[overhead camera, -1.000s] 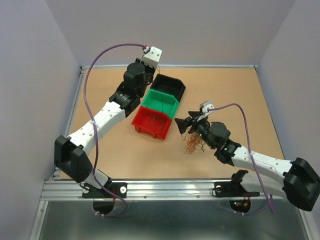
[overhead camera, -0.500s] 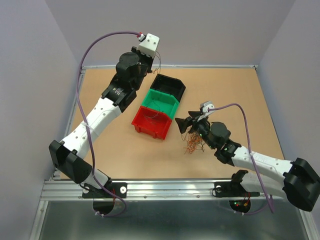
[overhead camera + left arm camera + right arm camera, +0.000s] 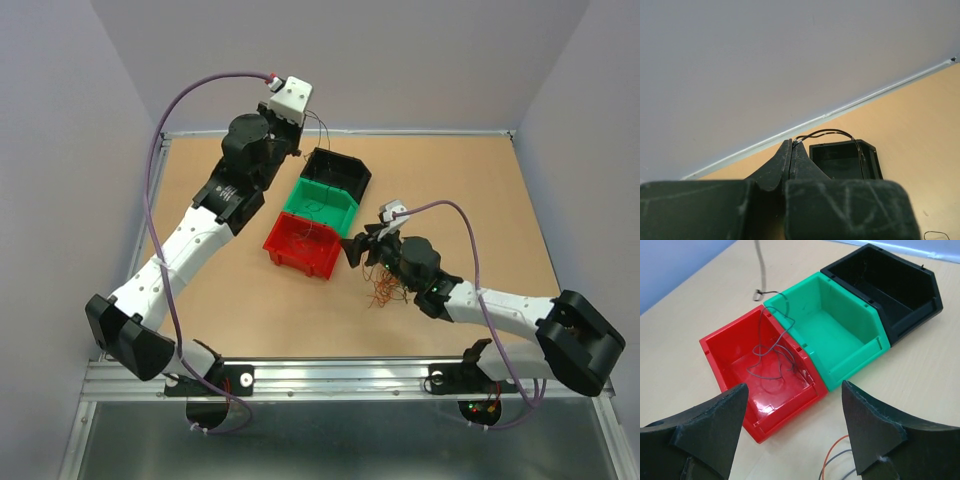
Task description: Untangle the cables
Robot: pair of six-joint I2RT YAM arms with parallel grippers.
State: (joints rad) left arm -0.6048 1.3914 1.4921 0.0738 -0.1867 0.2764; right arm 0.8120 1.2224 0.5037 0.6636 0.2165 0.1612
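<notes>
Reddish-brown and dark, the cables point(image 3: 385, 290) lie as a clump on the table point(image 3: 480, 200) just beneath and behind the wide-open, empty right claw point(image 3: 794, 388), while the far-off left claw point(image 3: 791, 146), pinched shut on one dark wire point(image 3: 830, 132), hangs above the black bin point(image 3: 837, 145).
</notes>
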